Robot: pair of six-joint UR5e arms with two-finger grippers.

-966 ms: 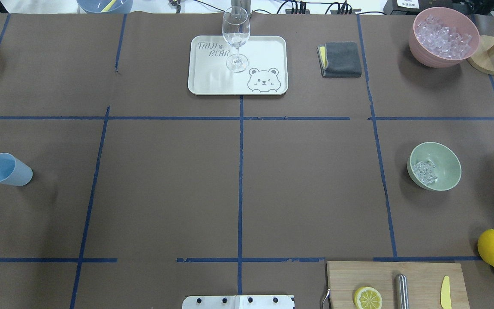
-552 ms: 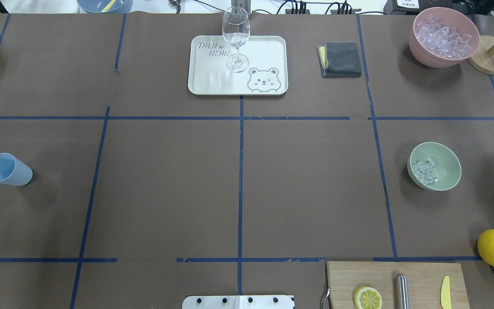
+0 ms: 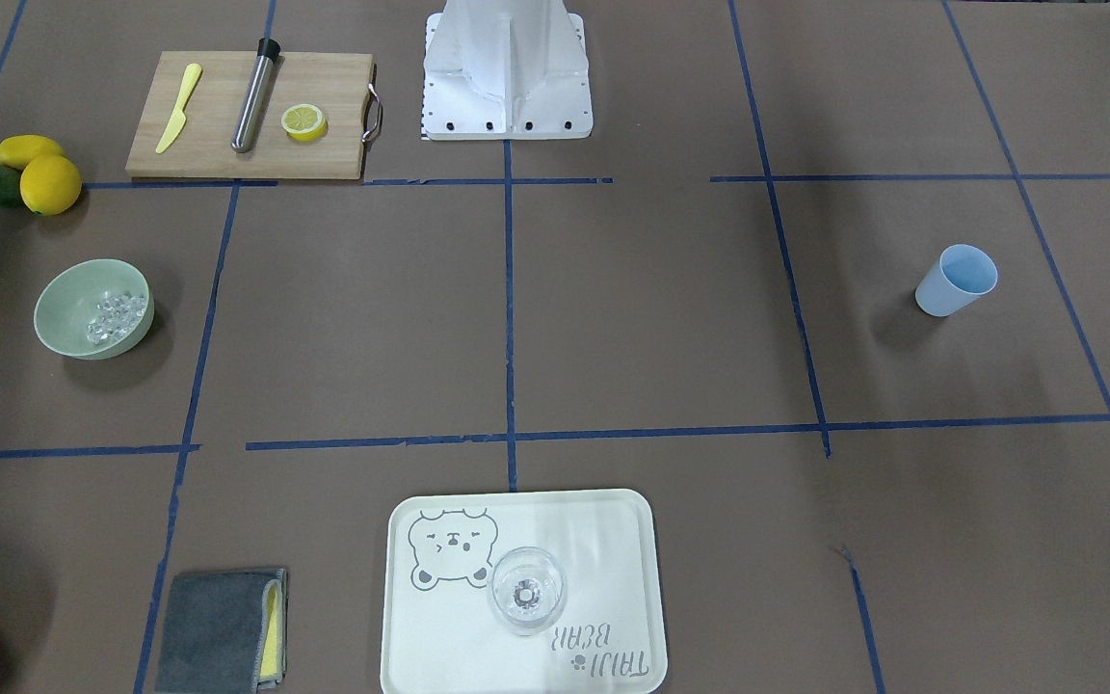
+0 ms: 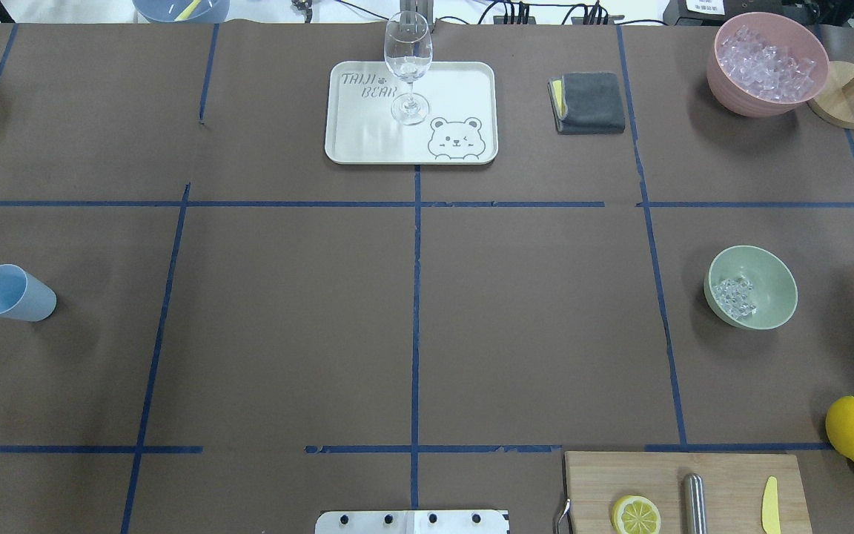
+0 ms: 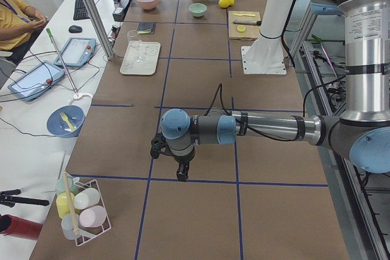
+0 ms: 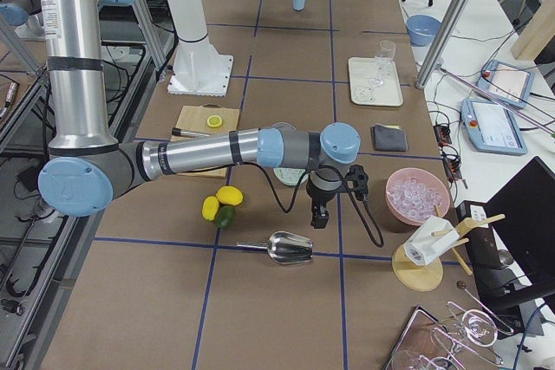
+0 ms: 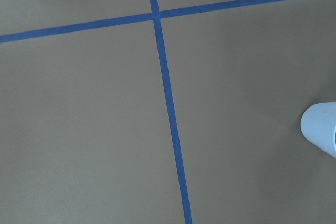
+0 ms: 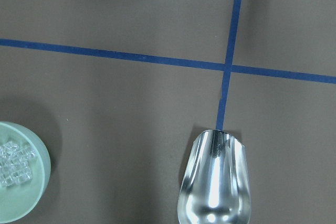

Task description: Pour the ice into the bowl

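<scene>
Front view: ice [image 3: 115,315] lay in the bowl [image 3: 59,313], just below the lemons [image 3: 51,183].
Left side view: left gripper [image 5: 181,173] hung low over the table [image 5: 274,211]; opening could not be told.
Right side view: right gripper [image 6: 319,214] equally unreadable, near the scoop [image 6: 290,247].
Risk: a low arm sweep could clip the bowl and spill the ice.

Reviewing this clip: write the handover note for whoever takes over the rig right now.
Left gripper: over bare table near the blue cup; open or shut cannot be told.
Right gripper: above the table by the metal scoop; state cannot be told.
Ice lies in the green bowl; the scoop lies empty on the table.
Done: the pour looks complete.
Left: probably nothing, unless more ice from the pink bowl is wanted.
</scene>
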